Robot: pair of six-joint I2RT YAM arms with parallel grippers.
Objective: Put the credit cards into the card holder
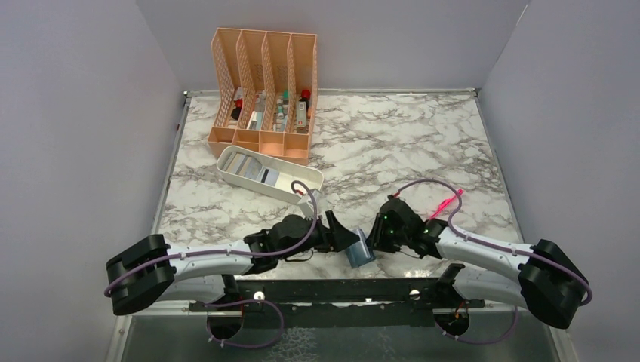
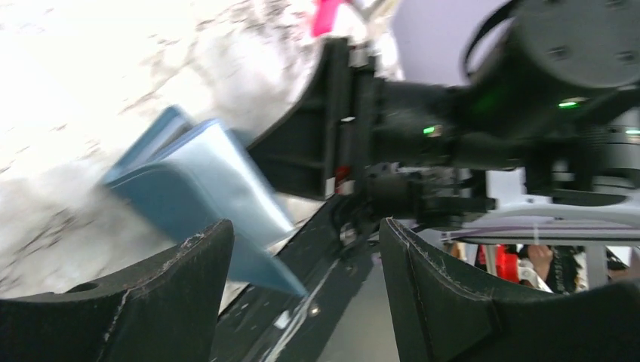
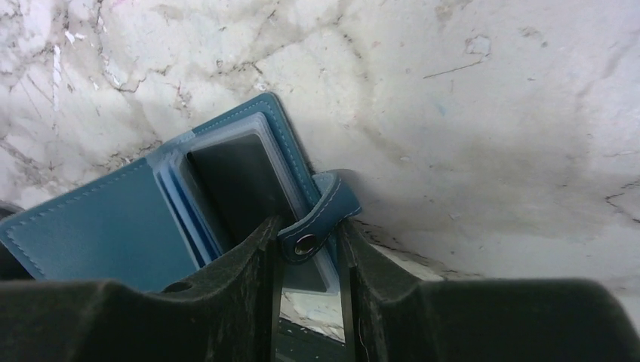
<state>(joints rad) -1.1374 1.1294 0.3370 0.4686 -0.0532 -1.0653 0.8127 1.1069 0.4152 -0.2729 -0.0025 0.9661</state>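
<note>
No writing, number or brand can be read in any view. The small bottles in the tall peach mesh organizer carry labels too small to make out, as is any print on the pale flat credit cards in the long white plastic tray. The metal snap button of the small teal-blue fold-over card holder shows no legible marking.

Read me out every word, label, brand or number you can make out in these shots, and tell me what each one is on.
No text is legible in any view.
The card holder: plain teal, no lettering showing; its snap button looks unmarked.
The credit cards in the white tray: too small to read.
The bottles in the peach organizer: labels too small to read.
</note>
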